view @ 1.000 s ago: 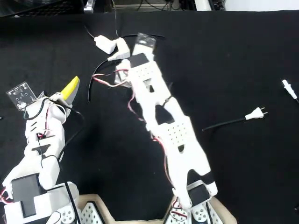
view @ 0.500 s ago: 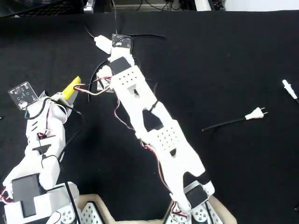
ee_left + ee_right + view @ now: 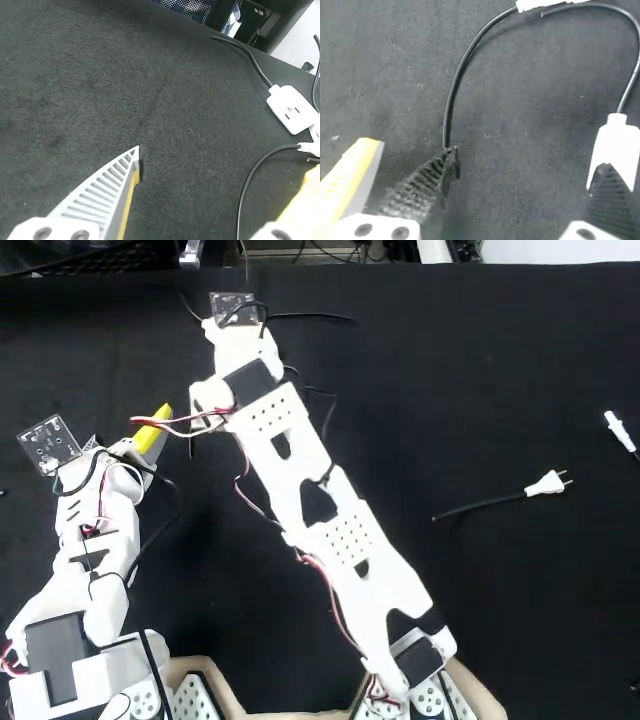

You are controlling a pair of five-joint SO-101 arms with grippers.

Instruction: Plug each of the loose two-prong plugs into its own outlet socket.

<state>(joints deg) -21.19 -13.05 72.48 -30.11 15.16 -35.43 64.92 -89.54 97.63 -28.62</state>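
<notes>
A white outlet socket (image 3: pixel 292 105) lies at the table's back left, with a black cable. In the high view the socket (image 3: pixel 213 335) is partly under the right arm (image 3: pixel 300 480). Just beside it lies a white plug (image 3: pixel 310 147) on a curved black cable (image 3: pixel 465 65). My right gripper (image 3: pixel 527 160) hangs open over that cable, one black finger (image 3: pixel 610 192) next to a white cabled piece (image 3: pixel 615 142). The left gripper (image 3: pixel 222 165) stands open nearby, with nothing between its fingers and its yellow finger (image 3: pixel 152 427) towards the cable. Another loose plug (image 3: pixel 548 481) lies far right.
Another small white connector (image 3: pixel 620 430) lies at the right edge of the black mat. Red and white wires hang from the right arm (image 3: pixel 200 420) close to the left arm's yellow finger. Black cables run along the mat's back edge.
The right arm has swung to the left, and its wrist now sits over the socket at the back left. The left arm has stayed where it was.
</notes>
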